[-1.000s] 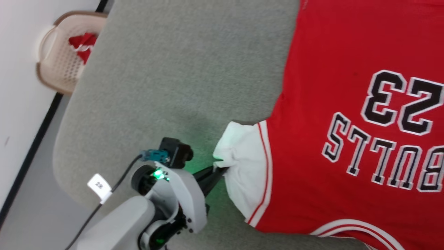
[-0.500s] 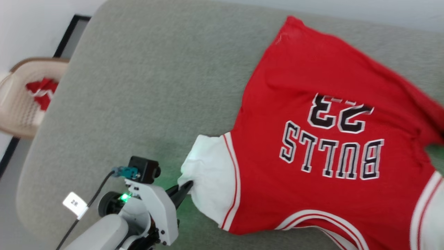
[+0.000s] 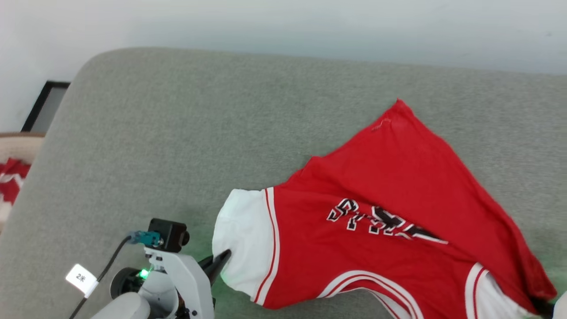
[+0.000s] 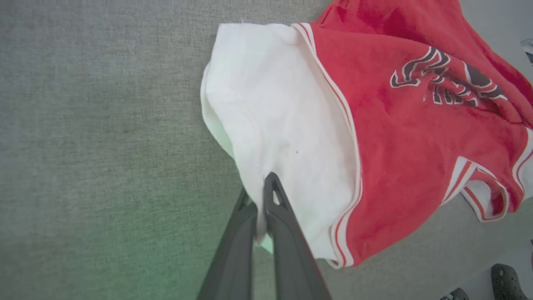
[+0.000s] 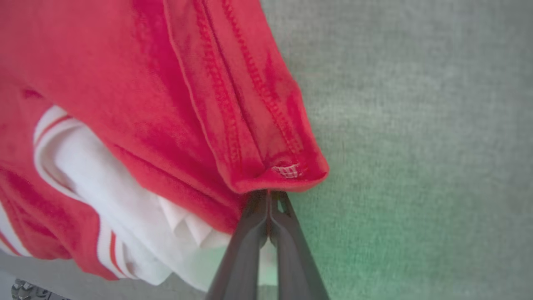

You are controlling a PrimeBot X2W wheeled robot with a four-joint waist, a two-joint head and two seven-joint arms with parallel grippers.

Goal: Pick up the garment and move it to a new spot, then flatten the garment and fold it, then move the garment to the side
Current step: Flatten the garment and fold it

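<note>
The left gripper [image 4: 266, 189] and right gripper [image 5: 268, 199] pinch the garment [image 3: 354, 266], lower frame; flattening and folding seem not yet done.

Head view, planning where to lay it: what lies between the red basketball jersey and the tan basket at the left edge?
Bare grey padded surface spans from the red basketball jersey to the tan basket, in the head view.

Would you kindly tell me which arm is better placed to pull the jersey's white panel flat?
Left. The left gripper is shut on the garment's white panel, bare grey surface beside it; the right gripper pinches a red hem corner.
</note>
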